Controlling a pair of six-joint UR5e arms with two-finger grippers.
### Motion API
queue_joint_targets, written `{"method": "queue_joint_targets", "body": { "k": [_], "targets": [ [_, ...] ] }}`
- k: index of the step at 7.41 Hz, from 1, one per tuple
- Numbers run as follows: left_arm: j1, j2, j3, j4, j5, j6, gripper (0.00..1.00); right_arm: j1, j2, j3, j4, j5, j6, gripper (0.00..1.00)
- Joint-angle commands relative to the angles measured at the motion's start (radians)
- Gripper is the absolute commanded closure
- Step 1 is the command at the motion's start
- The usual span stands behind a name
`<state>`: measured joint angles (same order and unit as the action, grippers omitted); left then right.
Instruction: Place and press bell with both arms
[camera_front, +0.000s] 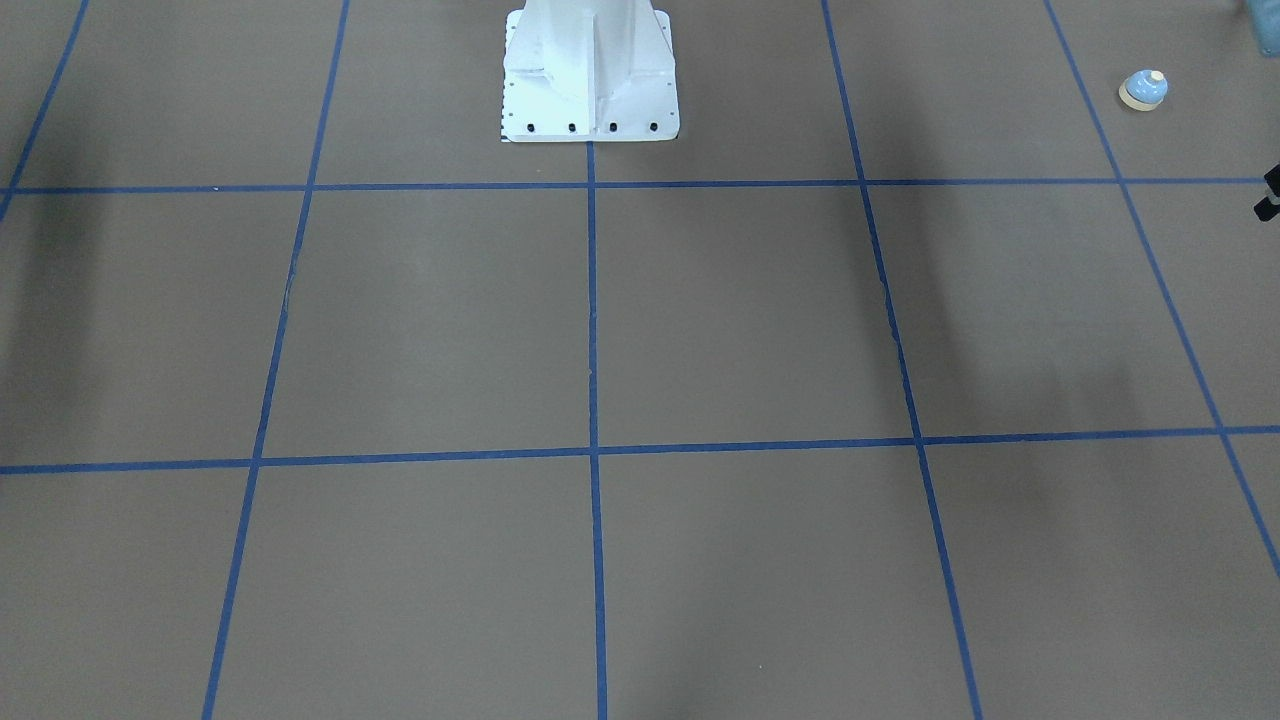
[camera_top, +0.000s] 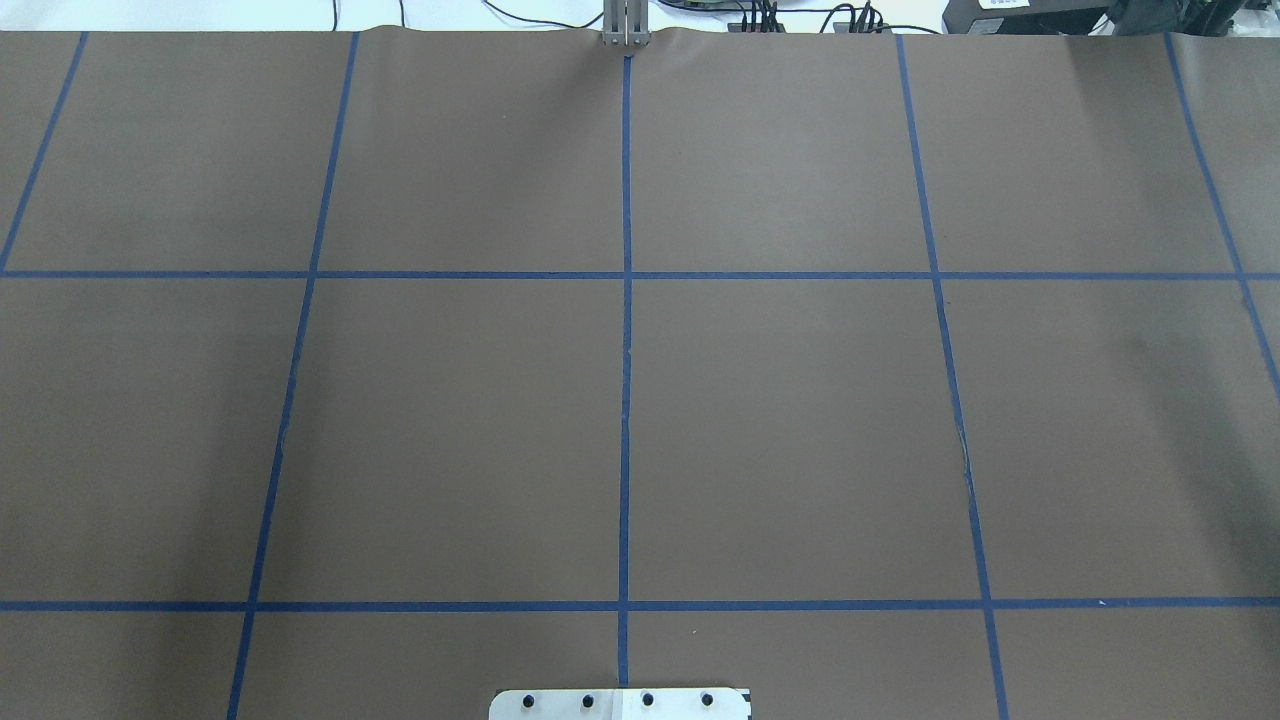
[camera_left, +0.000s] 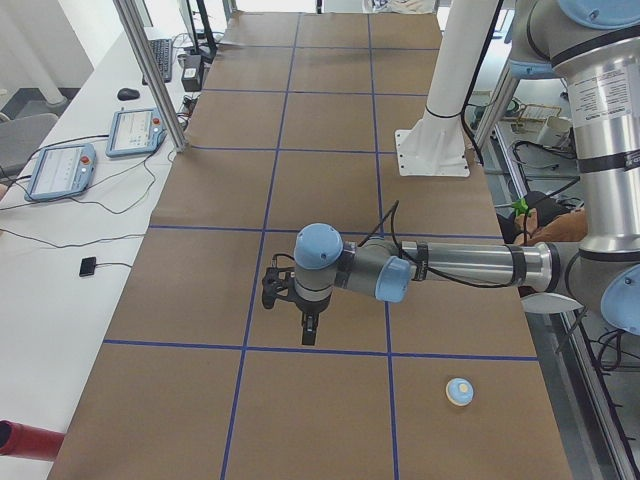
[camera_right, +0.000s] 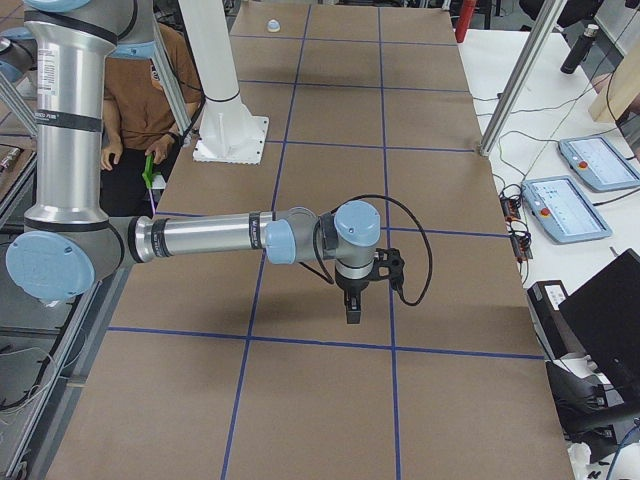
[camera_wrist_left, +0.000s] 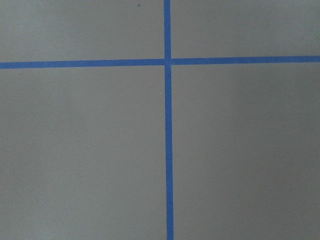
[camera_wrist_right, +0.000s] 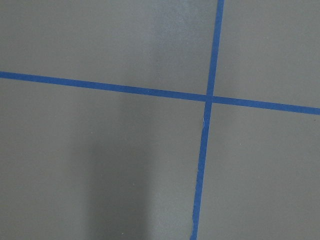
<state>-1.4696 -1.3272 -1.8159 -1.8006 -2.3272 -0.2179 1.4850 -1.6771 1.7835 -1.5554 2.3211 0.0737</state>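
Note:
The bell (camera_front: 1143, 90), light blue with a cream base and button, stands upright on the brown table near its left end; it also shows in the exterior left view (camera_left: 460, 392) and far off in the exterior right view (camera_right: 273, 24). My left gripper (camera_left: 308, 325) hangs above the table, apart from the bell, fingers pointing down; I cannot tell if it is open or shut. A black bit (camera_front: 1270, 195) at the front view's right edge may be part of it. My right gripper (camera_right: 353, 308) hangs over the table's other end; I cannot tell its state. Both wrist views show only table.
The white fixed pedestal (camera_front: 590, 80) stands at the robot side of the table. Blue tape lines (camera_top: 626, 400) grid the brown surface. A person (camera_right: 150, 90) sits behind the pedestal. Tablets (camera_left: 60, 170) and a red cylinder (camera_left: 25, 440) lie beside the table.

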Motion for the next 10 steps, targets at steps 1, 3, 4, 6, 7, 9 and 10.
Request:
{"method": "queue_joint_targets", "body": {
  "k": [1,3,4,6,7,9,10],
  "targets": [
    [0.0,0.008,-0.014,0.0,-0.006,0.008,0.0,0.0,-0.003,0.004,0.0,-0.003,0.001,0.0],
    [-0.001,0.017,-0.013,-0.009,-0.018,0.008,0.0,-0.002,-0.001,0.004,0.001,-0.003,0.003,0.0],
    [0.0,0.017,-0.01,-0.009,-0.018,0.008,0.0,-0.002,-0.001,0.001,0.006,-0.003,0.003,0.0],
    [0.002,0.017,0.0,-0.014,-0.018,0.006,0.0,-0.003,0.0,0.0,0.009,-0.002,0.009,0.0],
    [0.003,0.019,-0.003,-0.025,-0.02,0.006,0.0,-0.003,0.0,0.002,0.011,-0.002,0.012,0.0],
    [0.003,0.031,0.0,-0.034,-0.018,0.0,0.0,-0.005,0.002,0.004,0.009,0.007,0.014,0.0],
    [0.005,0.031,0.001,-0.034,-0.018,0.0,0.0,-0.005,0.002,0.007,0.009,0.012,0.015,0.0]
  ]
}}
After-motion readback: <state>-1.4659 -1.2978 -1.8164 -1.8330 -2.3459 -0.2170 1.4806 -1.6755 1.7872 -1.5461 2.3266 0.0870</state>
